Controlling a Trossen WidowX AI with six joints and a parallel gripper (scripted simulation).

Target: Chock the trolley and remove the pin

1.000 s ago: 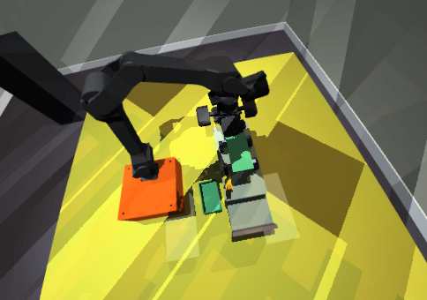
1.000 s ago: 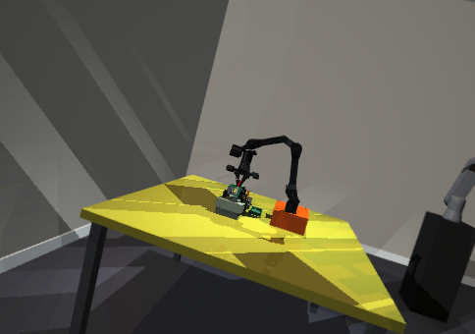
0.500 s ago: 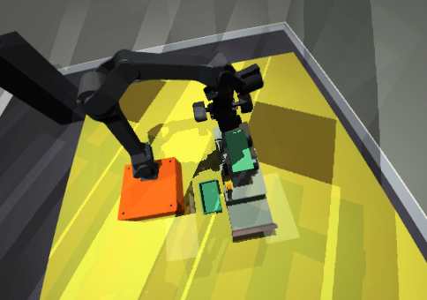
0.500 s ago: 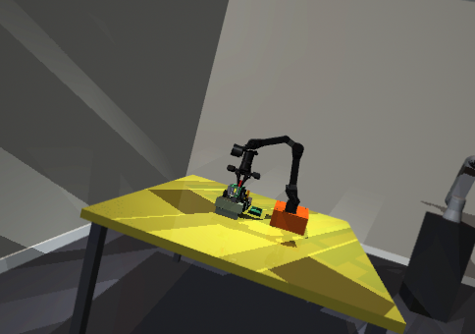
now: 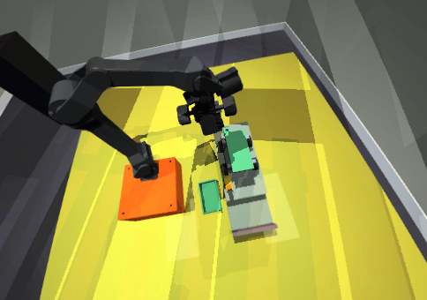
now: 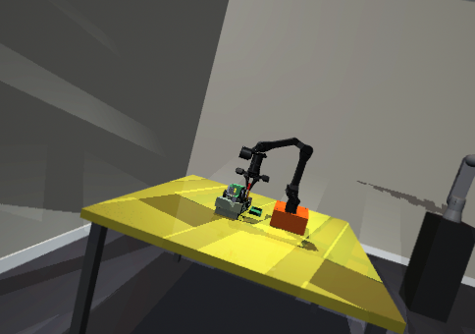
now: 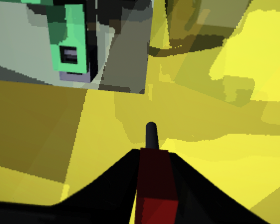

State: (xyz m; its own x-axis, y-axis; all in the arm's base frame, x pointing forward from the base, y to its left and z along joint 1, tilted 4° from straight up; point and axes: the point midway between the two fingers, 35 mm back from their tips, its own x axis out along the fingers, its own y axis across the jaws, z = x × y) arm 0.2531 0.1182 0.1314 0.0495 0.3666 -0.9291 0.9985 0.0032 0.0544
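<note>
My gripper [image 5: 218,129] [image 6: 249,182] [image 7: 152,158] is shut on the red-headed stop pin [image 6: 249,187] [image 7: 156,207]. The pin's dark shaft sticks out beyond the fingertips, free in the air beside the ramp's uphill end in the wrist view. The green-topped trolley [image 5: 240,153] [image 6: 236,190] [image 7: 76,61] stands on the grey ramp [image 5: 250,217] [image 6: 227,208] [image 7: 21,55]. The chock's orange handle [image 5: 228,186] shows near the trolley's downhill left wheel; its base and any wheel contact cannot be made out. The green tray [image 5: 210,197] [image 6: 255,211] lies beside the ramp.
The orange block [image 5: 152,192] [image 6: 290,218] under the arm's base stands beyond the tray from the ramp. A raised lip [image 5: 254,230] crosses the ramp's downhill end. The yellow table [image 5: 146,252] [image 6: 236,242] carries everything.
</note>
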